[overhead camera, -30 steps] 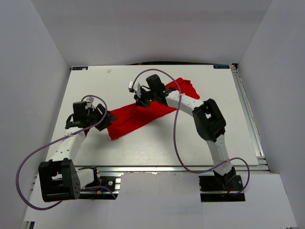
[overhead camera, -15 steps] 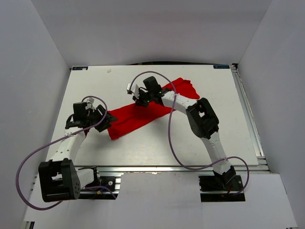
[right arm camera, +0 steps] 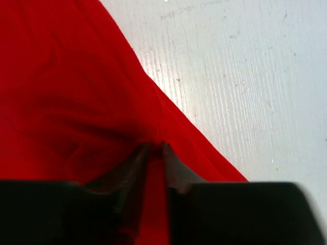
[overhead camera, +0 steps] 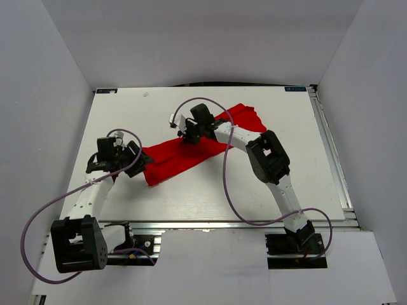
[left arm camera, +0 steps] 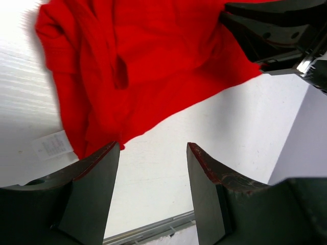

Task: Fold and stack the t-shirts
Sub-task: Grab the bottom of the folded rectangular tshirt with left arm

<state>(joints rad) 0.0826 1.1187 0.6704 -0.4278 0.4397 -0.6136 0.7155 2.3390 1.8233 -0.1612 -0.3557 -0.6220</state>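
The red t-shirt (overhead camera: 181,160) lies in a long crumpled band slanting across the table, from near left to far right. My right gripper (overhead camera: 189,136) presses down on its middle. In the right wrist view its jaws (right arm camera: 155,147) stand only a slit apart, with the t-shirt (right arm camera: 61,92) lying loose beneath the tips. My left gripper (overhead camera: 140,160) hovers at the shirt's near-left end, open and empty. In the left wrist view the t-shirt (left arm camera: 153,66) lies just beyond the left gripper (left arm camera: 152,146), and its white label (left arm camera: 52,145) sits beside the left finger.
The white table (overhead camera: 210,190) has a metal rail along its near edge (overhead camera: 222,222) and white walls on three sides. The right arm's dark wrist (left arm camera: 276,30) shows at the top right of the left wrist view.
My right gripper has shifted a little left and down onto the shirt, and its jaws have eased slightly apart. The left arm has hardly moved.
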